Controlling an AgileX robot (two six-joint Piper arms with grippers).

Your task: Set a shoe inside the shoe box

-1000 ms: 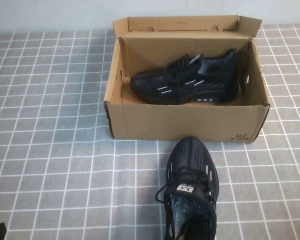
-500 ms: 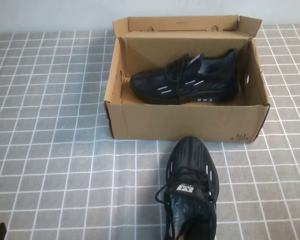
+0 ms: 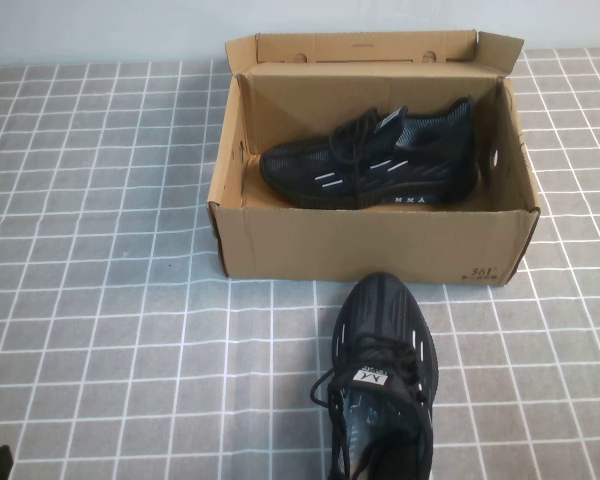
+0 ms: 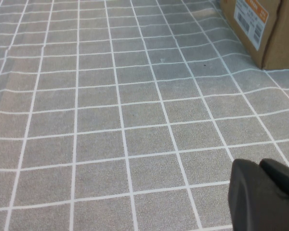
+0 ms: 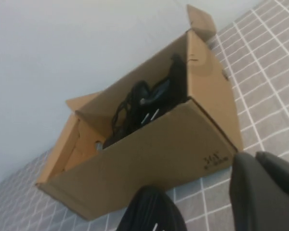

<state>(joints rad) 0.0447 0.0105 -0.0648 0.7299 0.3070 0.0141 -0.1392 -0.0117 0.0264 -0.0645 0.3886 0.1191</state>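
Sideways lies black white-dashed shoe [image 3: 370, 165]; left fingers [image 4: 253, 192] over tiles [image 4: 135, 96], right fingers [image 5: 250, 192] facing box [image 5: 149, 159], both closed.

The near shoe [image 3: 380, 380] was cut off at its heel by the frame edge. The left gripper [image 4: 265, 195] and right gripper [image 5: 267, 190] showed only partly; jaws unreadable.

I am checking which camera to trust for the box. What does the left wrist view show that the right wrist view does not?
Only the left wrist view shows the orange-and-white label on the shoe box's outer side, bare cloth, and the left tool low above it. Only the right wrist view shows the open box interior with a shoe inside, the toe of the shoe outside, the black print, and the right tool. Both share the box and the gridded tablecloth.
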